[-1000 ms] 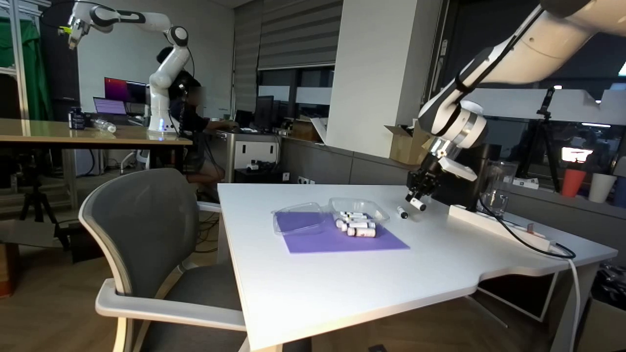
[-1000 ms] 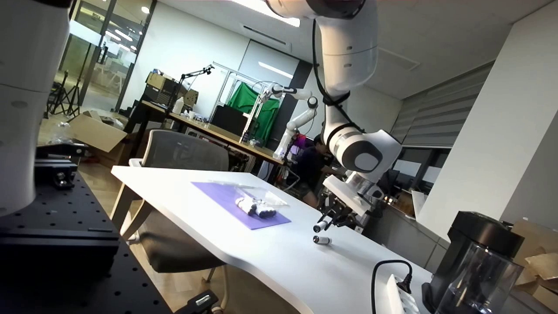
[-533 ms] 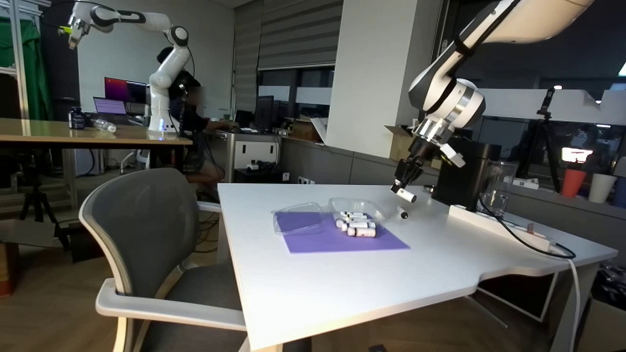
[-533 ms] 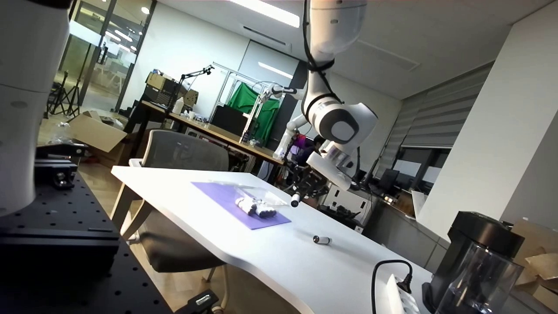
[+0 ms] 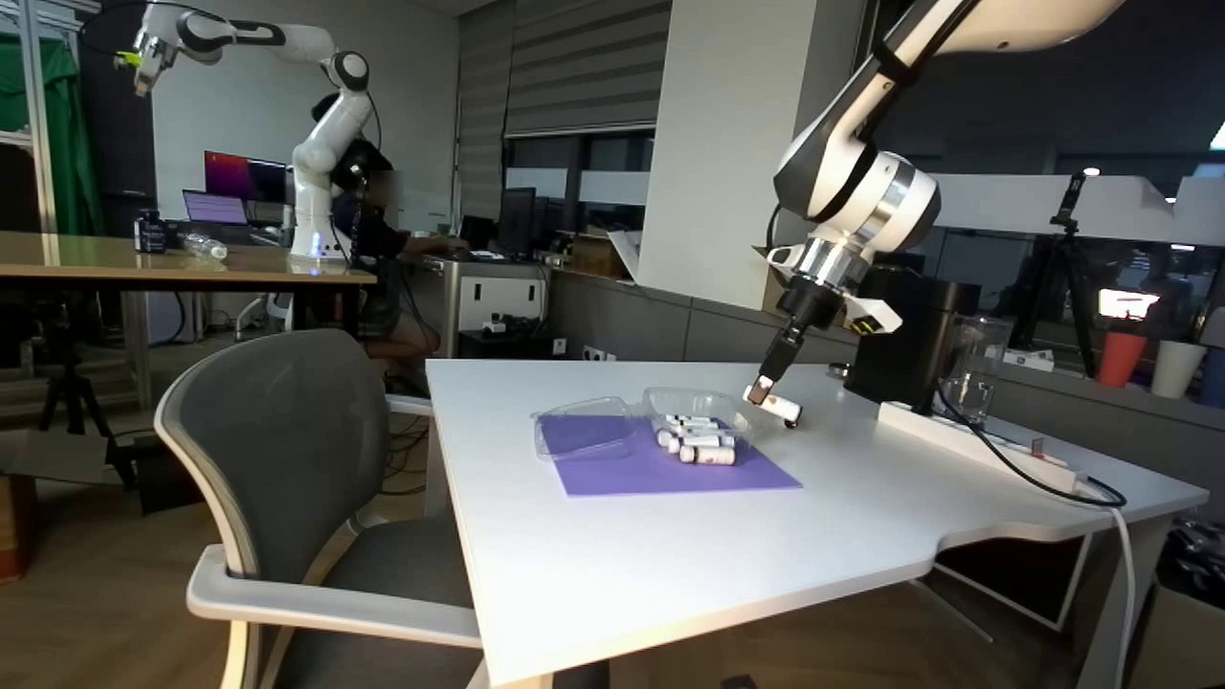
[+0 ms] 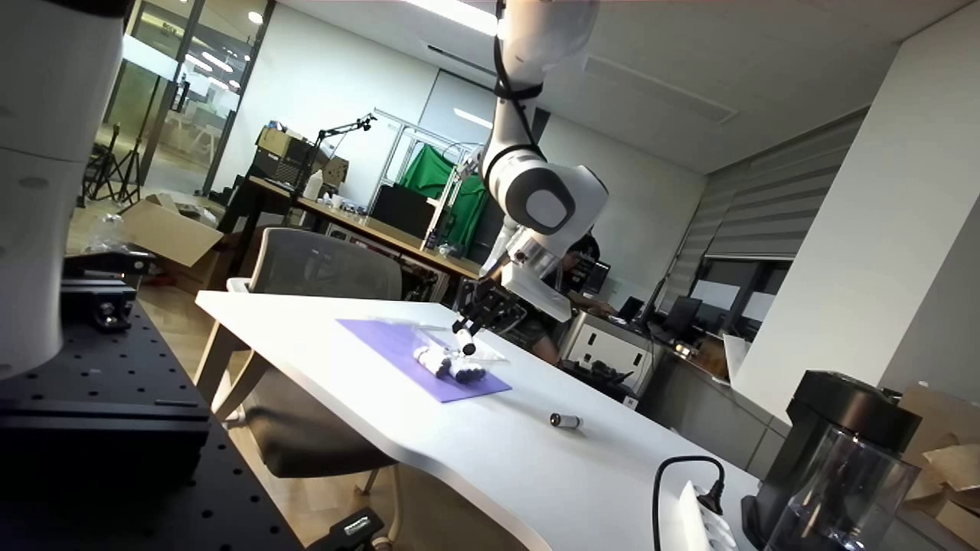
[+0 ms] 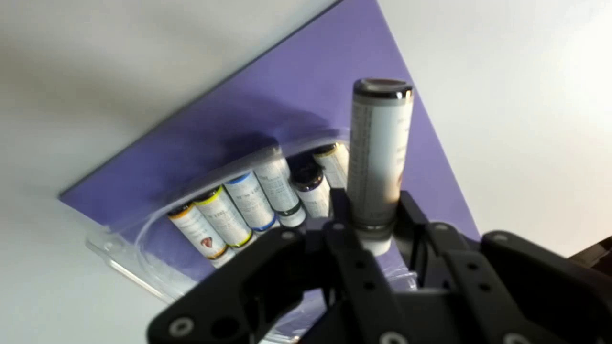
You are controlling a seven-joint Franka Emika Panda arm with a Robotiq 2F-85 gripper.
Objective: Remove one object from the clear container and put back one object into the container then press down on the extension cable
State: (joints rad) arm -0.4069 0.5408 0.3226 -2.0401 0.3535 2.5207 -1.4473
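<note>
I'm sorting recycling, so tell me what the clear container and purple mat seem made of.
Clear container: likely thin, glossy plastic; purple shows through and its edges glint. Purple mat: matte, perhaps foam or card; plain colour, no sharp glare.

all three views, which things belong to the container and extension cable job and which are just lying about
For the job:
gripper
held bottle
container
bottles inside it
extension cable
loose bottle, perhaps the one taken out

Apparently just about:
mat, under the container
chair
black machine
red cup
far robot arm
</note>
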